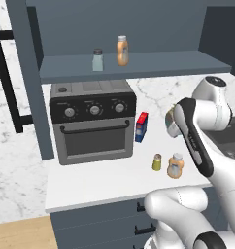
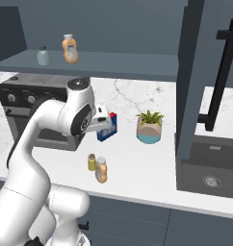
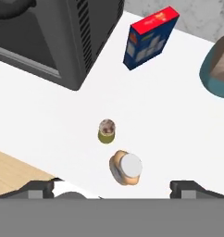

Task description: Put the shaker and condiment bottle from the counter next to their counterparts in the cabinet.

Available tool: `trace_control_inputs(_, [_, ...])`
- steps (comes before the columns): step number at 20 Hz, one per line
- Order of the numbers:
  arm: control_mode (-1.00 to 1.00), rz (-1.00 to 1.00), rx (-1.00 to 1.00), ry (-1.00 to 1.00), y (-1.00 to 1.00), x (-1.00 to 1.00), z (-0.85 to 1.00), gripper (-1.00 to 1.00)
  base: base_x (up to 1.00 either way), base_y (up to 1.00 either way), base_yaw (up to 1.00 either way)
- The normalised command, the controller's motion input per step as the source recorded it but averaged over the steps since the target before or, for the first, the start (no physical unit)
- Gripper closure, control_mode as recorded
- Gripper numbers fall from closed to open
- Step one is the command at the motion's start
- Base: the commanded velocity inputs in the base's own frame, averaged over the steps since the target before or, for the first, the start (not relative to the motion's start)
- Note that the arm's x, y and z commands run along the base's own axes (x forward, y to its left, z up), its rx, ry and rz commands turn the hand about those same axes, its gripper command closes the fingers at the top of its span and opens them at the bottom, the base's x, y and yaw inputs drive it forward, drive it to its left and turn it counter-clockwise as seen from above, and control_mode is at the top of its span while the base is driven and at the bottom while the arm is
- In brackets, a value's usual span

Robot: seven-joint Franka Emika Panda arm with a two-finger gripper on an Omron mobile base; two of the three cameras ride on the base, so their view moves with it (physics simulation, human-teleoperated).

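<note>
Two small things wait for you on the white desk (image 1: 90, 185): the shaker (image 1: 157, 162) and the condiment bottle (image 1: 176, 166). They stand upright, just beside each other, near the front edge, so you can come at them from above. Your hand (image 3: 114, 187) hangs high over them and looks straight down; its two dark tips sit wide apart with nothing between them, so it is loose and empty. Up in the cabinet (image 1: 129, 63), the pale shaker (image 1: 97, 60) and the slim orange bottle (image 1: 122, 50) stand side by side on the shelf, with bare shelf to the right of them. I think that space is where your two things should go. A red and blue box (image 1: 142, 126) and a black oven (image 1: 92, 121) stand farther back, well apart from your targets.
</note>
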Motion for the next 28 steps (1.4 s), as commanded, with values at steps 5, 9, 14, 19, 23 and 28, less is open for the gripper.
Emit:
trace_control_inputs(5, [-1.00,0.01,0.00,-0.03,-0.23,0.00,-0.22,-1.00,0.00,0.00,0.00])
trace_control_inputs(9, [-1.00,0.00,-0.02,-0.04,-0.18,0.00,-0.21,-1.00,0.00,0.00,0.00])
trace_control_inputs(14, [-1.00,0.00,-0.09,-0.02,-0.04,0.00,-0.18,-1.00,0.00,0.00,0.00])
trace_control_inputs(19, [-1.00,0.00,-0.05,-0.02,0.00,-0.03,-0.16,-1.00,0.00,0.00,0.00])
trace_control_inputs(23, [-1.00,0.00,0.00,-0.04,0.00,-0.16,-0.09,-1.00,0.00,0.00,0.00])
trace_control_inputs(28, [-1.00,0.00,0.00,-0.05,0.00,-0.25,-0.02,-1.00,0.00,0.00,0.00])
